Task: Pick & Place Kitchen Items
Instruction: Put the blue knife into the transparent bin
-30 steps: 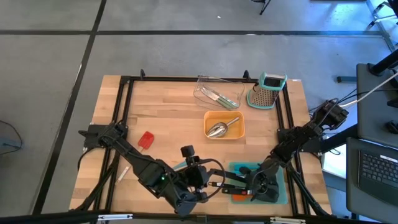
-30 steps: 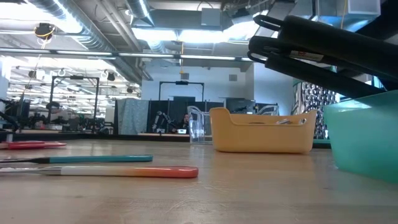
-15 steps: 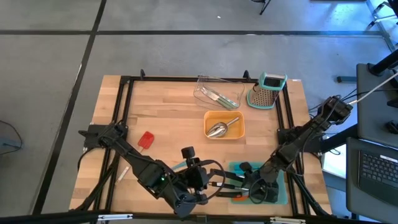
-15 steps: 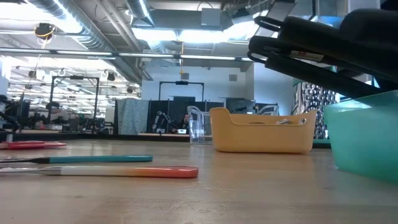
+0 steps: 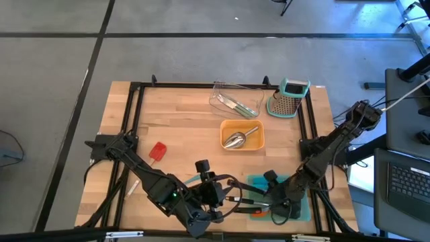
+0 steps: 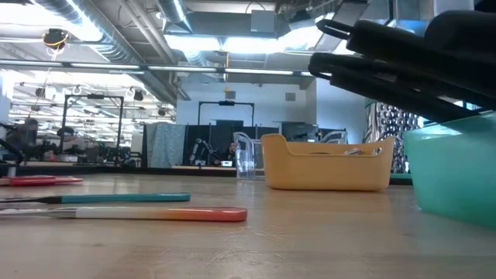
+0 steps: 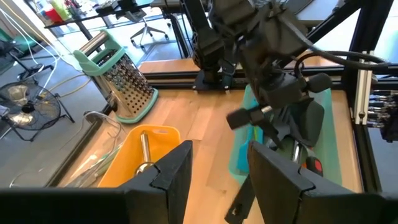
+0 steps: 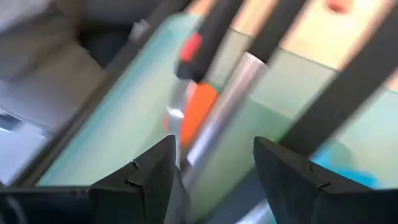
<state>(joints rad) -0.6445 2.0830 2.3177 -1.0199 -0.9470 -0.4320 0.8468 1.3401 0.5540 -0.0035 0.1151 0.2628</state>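
- Right gripper point(image 5: 277, 208) hangs over the teal tray point(image 5: 304, 214) at the near right, fingers spread, holding nothing.
- Left gripper point(image 5: 225, 197), beside the tray, holds nothing, its fingers apart.
- An orange tool point(image 8: 198, 104) and a steel-handled one point(image 8: 225, 106) lie in the tray.

No text, label, brand, number or sign can be read in any of the views. Whatever print there may be in the room beyond the surface is too small and blurred to make out.
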